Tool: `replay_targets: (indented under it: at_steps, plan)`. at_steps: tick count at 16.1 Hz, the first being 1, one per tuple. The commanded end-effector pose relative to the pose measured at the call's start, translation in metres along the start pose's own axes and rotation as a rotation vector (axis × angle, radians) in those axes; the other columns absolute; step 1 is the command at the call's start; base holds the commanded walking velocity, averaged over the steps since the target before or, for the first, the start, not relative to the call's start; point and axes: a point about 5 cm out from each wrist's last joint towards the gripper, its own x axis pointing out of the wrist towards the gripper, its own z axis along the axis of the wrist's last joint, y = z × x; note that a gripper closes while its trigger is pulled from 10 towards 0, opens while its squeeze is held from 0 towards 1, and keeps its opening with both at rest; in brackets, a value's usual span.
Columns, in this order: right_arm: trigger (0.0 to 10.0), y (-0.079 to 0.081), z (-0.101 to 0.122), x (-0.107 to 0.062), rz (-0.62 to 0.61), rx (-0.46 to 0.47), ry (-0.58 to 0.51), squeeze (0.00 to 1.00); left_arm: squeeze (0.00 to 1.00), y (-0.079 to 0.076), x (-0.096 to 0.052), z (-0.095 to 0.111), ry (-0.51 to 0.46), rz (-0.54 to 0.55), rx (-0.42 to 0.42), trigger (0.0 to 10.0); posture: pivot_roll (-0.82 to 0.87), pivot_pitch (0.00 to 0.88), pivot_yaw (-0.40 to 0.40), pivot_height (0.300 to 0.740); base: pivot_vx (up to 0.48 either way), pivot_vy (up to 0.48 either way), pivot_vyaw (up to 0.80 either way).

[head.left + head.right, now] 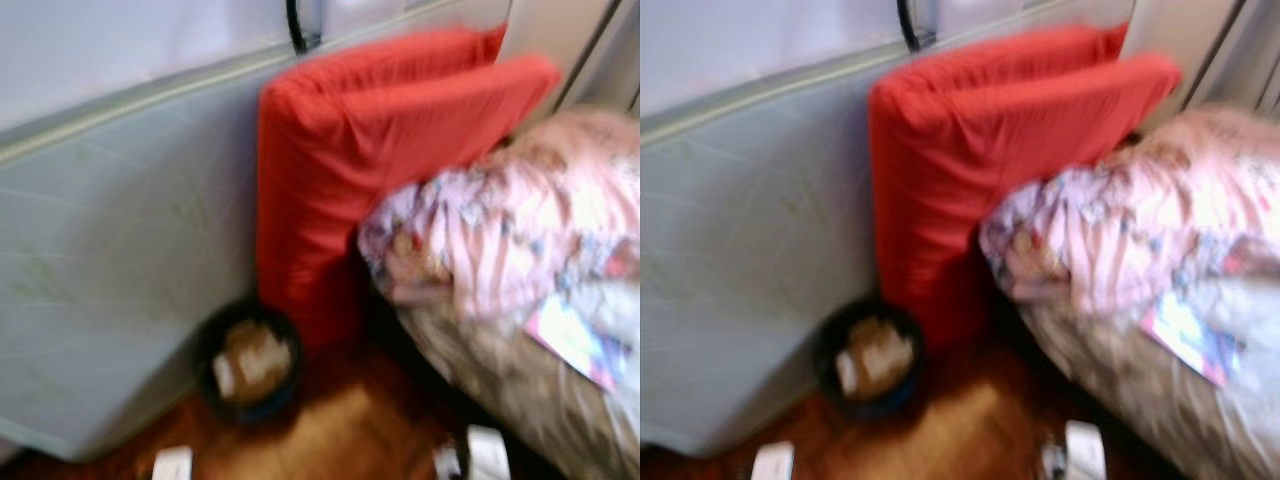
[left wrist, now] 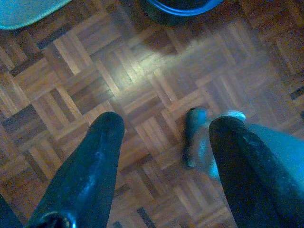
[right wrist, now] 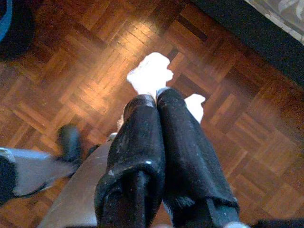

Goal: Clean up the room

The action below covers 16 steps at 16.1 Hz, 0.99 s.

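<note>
White crumpled tissue (image 3: pixel 151 72) pinched in right gripper (image 3: pixel 156 97) jaws above parquet.

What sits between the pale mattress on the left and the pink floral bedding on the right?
A red cushion, propped upright between the mattress and the bedding, with a dark bin on the floor at its foot. Both eye views show it.

- I am finding no readable text, label, brand or number anywhere.
- The booklet (image 1: pixel 575 343) lying on the bed (image 1: pixel 520 390) is showing only blurred colour patches; I am making out no letters.
</note>
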Motion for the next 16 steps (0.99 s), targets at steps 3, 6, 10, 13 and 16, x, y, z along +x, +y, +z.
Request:
replay_targets:
  at_steps: [3,6,10,13,16]
  plan:
    - [10.0,0.0041,0.0018,0.0009,0.016,-0.001,-0.002,0.0,0.0,0.004,-0.0016,-0.0051,0.019,0.008,0.001,10.0,0.06,0.084,-0.021,0.74,0.0,0.335,0.0]
    - [10.0,0.0039,0.0017,0.0009,0.018,0.0,-0.001,0.0,0.0,0.0042,-0.0017,-0.0052,0.019,0.008,0.0,10.0,0.06,0.081,-0.02,0.74,0.0,0.334,0.0]
    - [10.0,0.0041,0.0018,0.0009,0.02,0.0,-0.001,0.0,0.0,0.0047,-0.0018,-0.0052,0.02,0.009,0.001,10.0,0.06,0.079,-0.019,0.74,0.0,0.332,0.0]
    - [10.0,0.0038,0.0016,0.0009,0.019,-0.001,0.001,0.0,0.0,0.0044,-0.0018,-0.0047,0.012,0.005,0.004,10.0,0.06,0.074,-0.018,0.74,0.0,0.111,0.0]
    - [10.0,0.0032,0.0015,0.0008,0.02,-0.006,0.002,0.0,0.0,0.0033,-0.0018,-0.0048,0.008,0.0,-0.005,10.0,0.06,0.073,-0.022,0.74,0.0,0.0,0.0]
